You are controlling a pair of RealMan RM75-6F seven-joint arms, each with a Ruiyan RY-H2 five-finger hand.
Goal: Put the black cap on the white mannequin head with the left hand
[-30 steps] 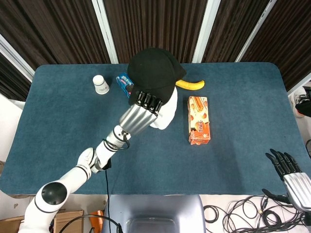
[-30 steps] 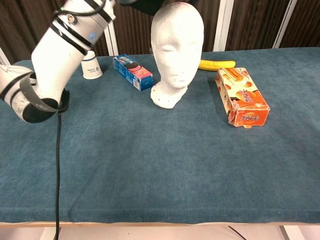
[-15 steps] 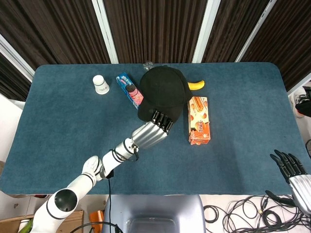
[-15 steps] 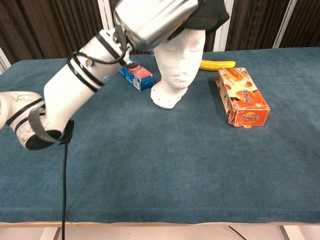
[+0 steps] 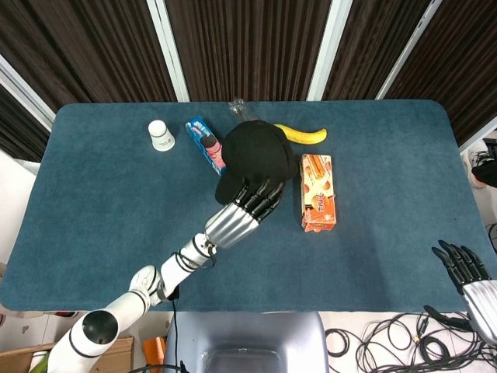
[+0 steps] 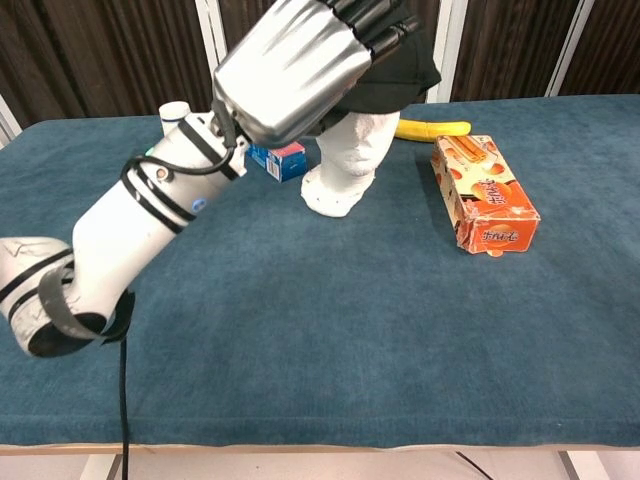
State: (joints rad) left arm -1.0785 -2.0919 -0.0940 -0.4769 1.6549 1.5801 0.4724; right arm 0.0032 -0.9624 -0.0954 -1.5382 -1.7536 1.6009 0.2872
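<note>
The black cap [image 5: 258, 153] sits low on the white mannequin head [image 6: 350, 165], whose lower face and neck show under the brim in the chest view; from the head view the cap hides the head entirely. My left hand [image 5: 247, 208] rests open against the cap's front edge and brim [image 6: 392, 85], silver back toward the camera, dark fingers [image 5: 260, 194] laid over the fabric. The same left hand [image 6: 300, 65] fills the upper middle of the chest view. My right hand [image 5: 472, 280] hangs off the table at the lower right, fingers spread, holding nothing.
An orange snack box [image 5: 318, 192] lies just right of the mannequin. A banana [image 5: 303, 135] lies behind it. A blue biscuit pack [image 5: 203, 141] and a white paper cup [image 5: 161, 135] stand to the left. A clear bottle top [image 5: 238, 106] shows behind the cap.
The left hand lowered the cap from above the head onto it. The cap now covers the mannequin's crown and forehead. The right hand barely moved.
</note>
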